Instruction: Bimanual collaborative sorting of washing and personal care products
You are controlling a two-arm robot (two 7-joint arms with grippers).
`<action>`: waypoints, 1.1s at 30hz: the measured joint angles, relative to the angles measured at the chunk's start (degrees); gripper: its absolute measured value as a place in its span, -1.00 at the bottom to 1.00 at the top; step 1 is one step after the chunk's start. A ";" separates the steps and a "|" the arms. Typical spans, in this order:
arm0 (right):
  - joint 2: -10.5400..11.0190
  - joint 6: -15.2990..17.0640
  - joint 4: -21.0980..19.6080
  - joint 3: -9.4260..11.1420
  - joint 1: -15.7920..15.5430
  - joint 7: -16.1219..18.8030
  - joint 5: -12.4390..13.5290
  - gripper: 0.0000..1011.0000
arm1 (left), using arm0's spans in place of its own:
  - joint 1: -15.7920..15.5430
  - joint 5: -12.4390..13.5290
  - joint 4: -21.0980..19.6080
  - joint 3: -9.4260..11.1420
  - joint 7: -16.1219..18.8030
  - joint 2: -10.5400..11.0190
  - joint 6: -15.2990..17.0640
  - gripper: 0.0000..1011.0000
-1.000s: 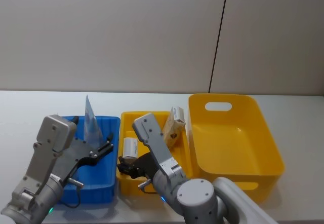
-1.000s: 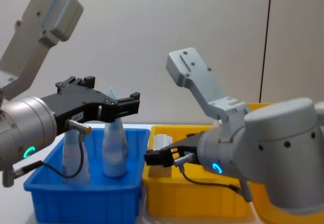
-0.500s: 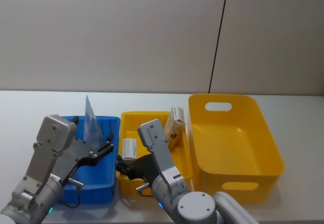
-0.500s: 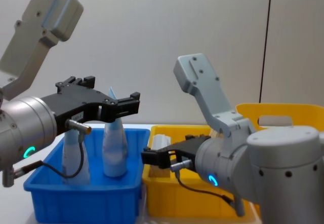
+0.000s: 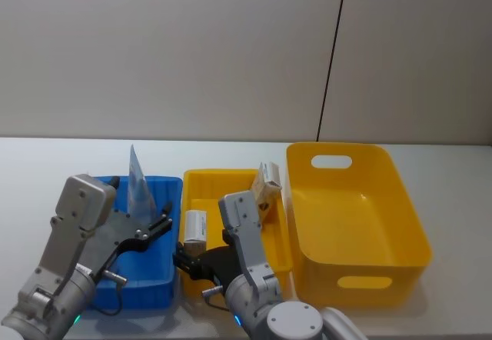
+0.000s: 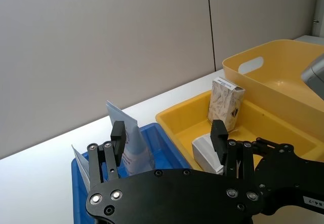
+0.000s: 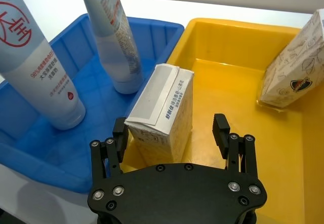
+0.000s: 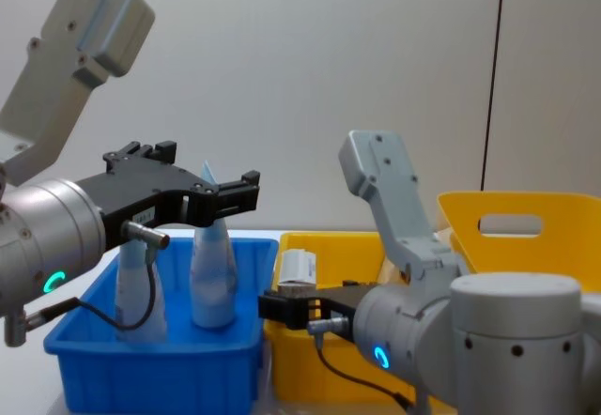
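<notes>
The right gripper (image 7: 170, 128) is spread wide and holds nothing. Its fingers (image 7: 119, 129) sit low at the white carton's (image 7: 163, 111) 6 o'clock, one to each side; whether one brushes it I cannot tell. The carton stands upright at the 9 o'clock side of the small yellow bin (image 5: 223, 178), and a patterned box (image 5: 265, 190) leans at the bin's 1 o'clock corner. The left gripper (image 5: 159, 224) hangs wide open and empty over the blue bin (image 5: 167, 188), where two pale blue tubes (image 7: 39, 67) stand cap-down, one at its 11 o'clock.

We are looking at a white table (image 5: 46, 163) carrying a blue bin (image 5: 154, 292), small yellow bin (image 5: 223, 174) and large yellow bin (image 5: 407, 232) side by side.
</notes>
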 joint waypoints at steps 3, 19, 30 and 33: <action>-0.50 -0.46 0.80 0.25 0.00 -0.65 -0.04 0.98 | 0.00 0.00 -0.01 0.00 0.00 0.00 0.00 0.98; -1.69 -7.00 4.43 0.34 1.03 -1.24 -1.90 0.98 | 0.01 0.00 0.00 0.00 0.00 0.00 0.00 0.98; -2.75 -11.72 7.04 1.07 1.78 0.88 -1.36 0.95 | 0.00 0.00 0.00 0.00 0.00 -0.01 0.00 0.98; -2.98 -12.67 7.63 1.22 1.95 1.35 -1.14 0.80 | 0.00 0.00 0.00 0.00 0.00 0.00 0.00 0.98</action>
